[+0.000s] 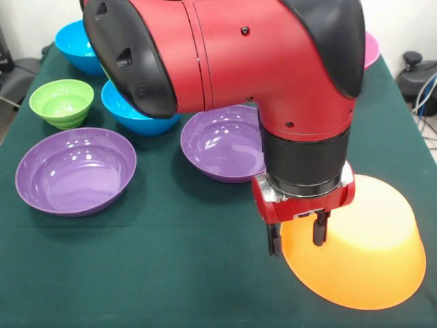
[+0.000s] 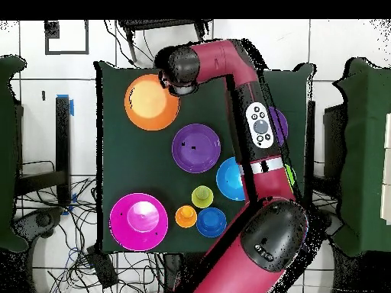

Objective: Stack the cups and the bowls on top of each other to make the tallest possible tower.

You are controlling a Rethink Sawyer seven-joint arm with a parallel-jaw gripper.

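The large yellow-orange bowl (image 1: 365, 253) lies upside down at the near right of the table; it also shows in the overhead view (image 2: 151, 101). My gripper (image 1: 295, 236) is open and empty, pointing down over the bowl's left rim, with one finger (image 1: 273, 240) outside the bowl and the other over it. In the overhead view the arm's wrist (image 2: 176, 70) hides the gripper. The yellow cup (image 2: 201, 197) and the orange cup (image 2: 185, 217) stand apart near the robot's base. Nothing is stacked on the yellow-orange bowl.
Two purple bowls (image 1: 75, 171) (image 1: 225, 145), a green bowl (image 1: 61, 102) and two bright blue bowls (image 1: 76, 44) (image 1: 135, 113) sit upright left of the arm. The pink bowl (image 2: 139, 221) and the dark blue bowl (image 2: 211, 221) are near the base.
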